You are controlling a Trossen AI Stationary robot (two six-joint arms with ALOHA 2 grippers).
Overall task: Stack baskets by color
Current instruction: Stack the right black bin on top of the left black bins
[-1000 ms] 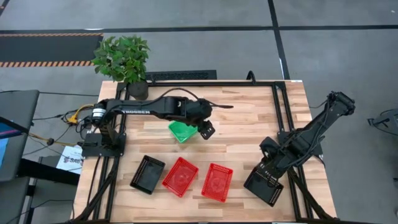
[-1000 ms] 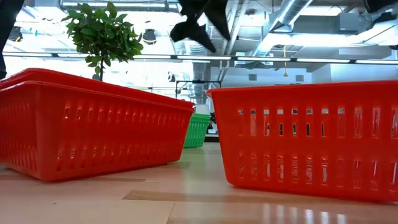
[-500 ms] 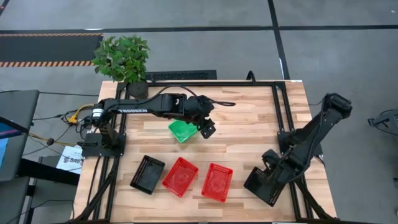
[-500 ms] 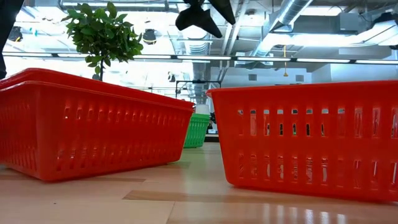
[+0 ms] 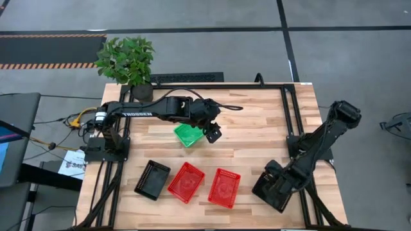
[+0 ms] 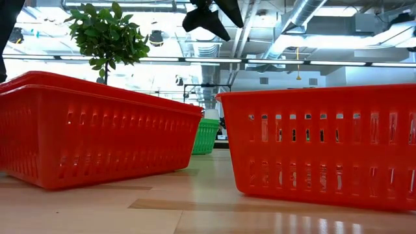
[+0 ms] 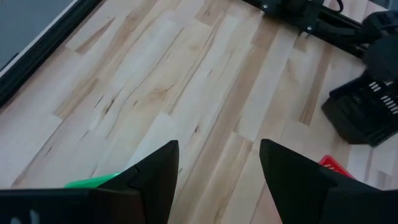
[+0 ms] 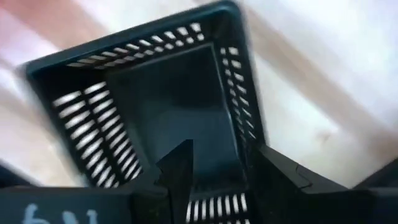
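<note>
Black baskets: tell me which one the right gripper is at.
The black basket by the right front corner: the right gripper hangs over its rim. The other black basket lies far left, beside the red baskets, no gripper near it.

A basket (image 5: 189, 135) sits mid-table, with the left gripper (image 5: 214, 131) just right of it. Nearer the front edge, three baskets stand in a row — one (image 5: 152, 179) at left, then two (image 5: 186, 182) (image 5: 224, 188). Far right, another basket (image 5: 272, 191) lies under the right gripper (image 5: 277, 181). A plant (image 5: 126, 59) stands at the far left corner.
</note>
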